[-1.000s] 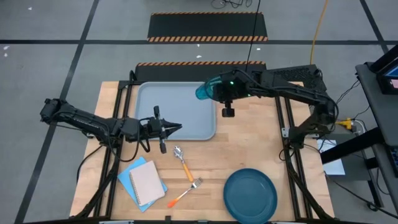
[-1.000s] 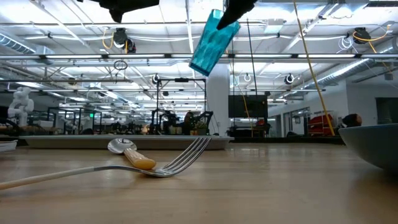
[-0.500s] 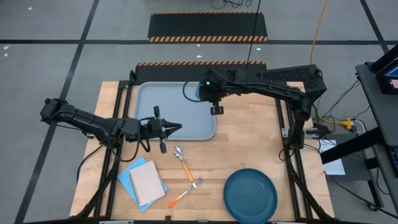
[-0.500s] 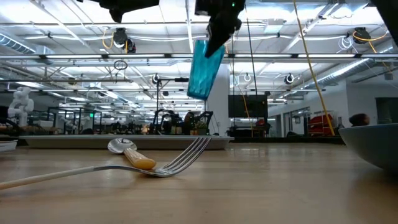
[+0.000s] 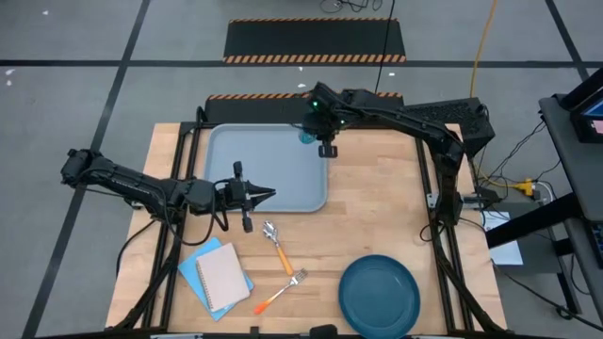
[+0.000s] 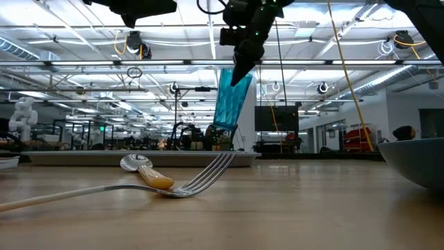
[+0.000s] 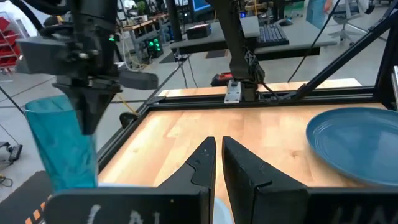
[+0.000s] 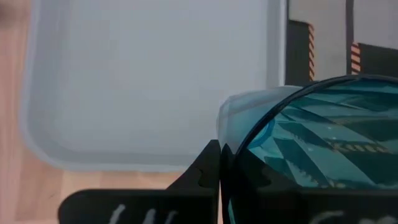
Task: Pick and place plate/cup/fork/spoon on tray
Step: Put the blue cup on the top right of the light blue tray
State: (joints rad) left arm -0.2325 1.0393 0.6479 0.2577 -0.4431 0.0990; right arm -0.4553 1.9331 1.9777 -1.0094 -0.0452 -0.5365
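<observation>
A blue-and-white notebook [image 5: 218, 275] lies at an angle near the front left corner of the wooden desk [image 5: 377, 221]. Beyond the desk's far edge, two black floor mats [image 5: 315, 40] with orange-striped borders lie on the grey floor.

Overhead and table-level cameras both see the cup [image 5: 306, 137]; wrist cameras look close.
</observation>
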